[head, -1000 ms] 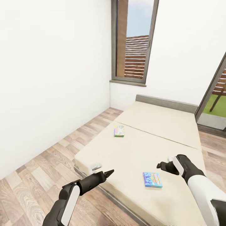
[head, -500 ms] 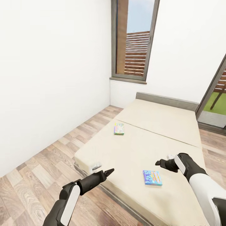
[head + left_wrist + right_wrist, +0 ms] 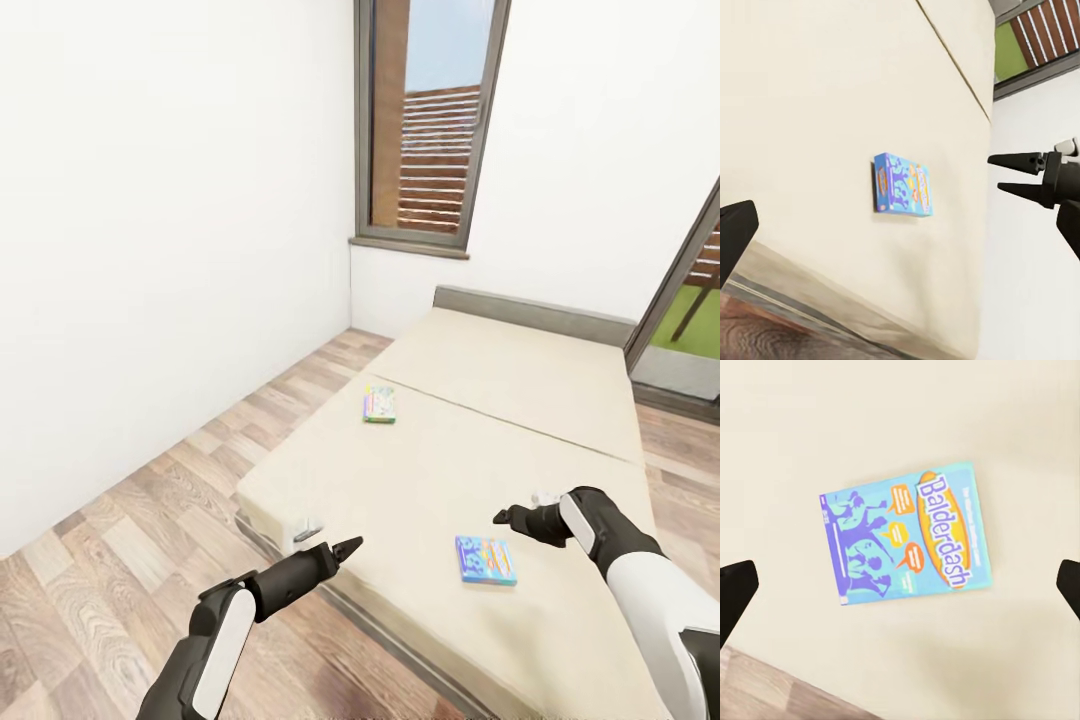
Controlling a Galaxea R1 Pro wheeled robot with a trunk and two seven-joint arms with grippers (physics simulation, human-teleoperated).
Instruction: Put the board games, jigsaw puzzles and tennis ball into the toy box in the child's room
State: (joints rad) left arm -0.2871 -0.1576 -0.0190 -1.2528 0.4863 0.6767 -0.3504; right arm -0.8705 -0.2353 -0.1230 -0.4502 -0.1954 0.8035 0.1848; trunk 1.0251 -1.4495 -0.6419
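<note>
The right hand (image 3: 505, 517) has edged above the blue game box (image 3: 486, 560) (fingers apart); left hand (image 3: 345, 548) seemingly open

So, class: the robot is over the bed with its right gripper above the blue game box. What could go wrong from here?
1. The blue Balderdash box lies flat on the soft mattress; the open right gripper may press it in or slide it rather than get under an edge.
2. It sits near the mattress's front edge, so a push could tip it off.
3. The second game box lies farther away; the left gripper hovers at the edge and may fall short.
</note>
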